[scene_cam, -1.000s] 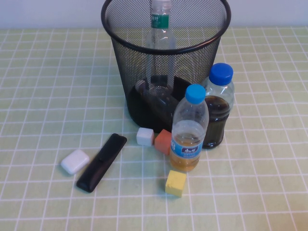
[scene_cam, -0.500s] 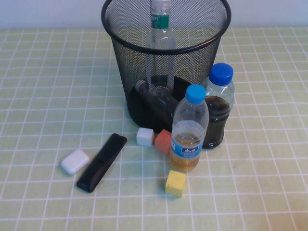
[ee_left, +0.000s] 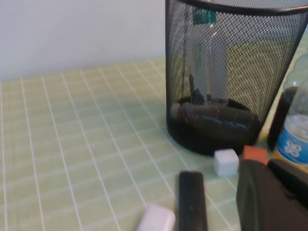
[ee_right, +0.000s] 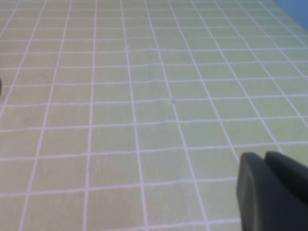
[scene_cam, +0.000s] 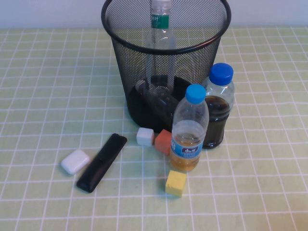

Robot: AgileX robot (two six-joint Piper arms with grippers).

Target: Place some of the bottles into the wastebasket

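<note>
- Both bottles are sitting inside the wastebasket; the task is looking finished.
- Left gripper and right gripper are idling off the high view; jaw state cannot be told.

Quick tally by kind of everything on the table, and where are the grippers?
Bottles: 4 (tall green-label bottle and short bottle in the wastebasket; light-blue-capped bottle and blue-capped bottle outside)
Cubes: 3 (white cube, orange cube, yellow cube)
Wastebasket: 1
Black remote: 1
White case: 1
Total: 10
Left gripper near the cubes; right gripper over bare table.
</note>
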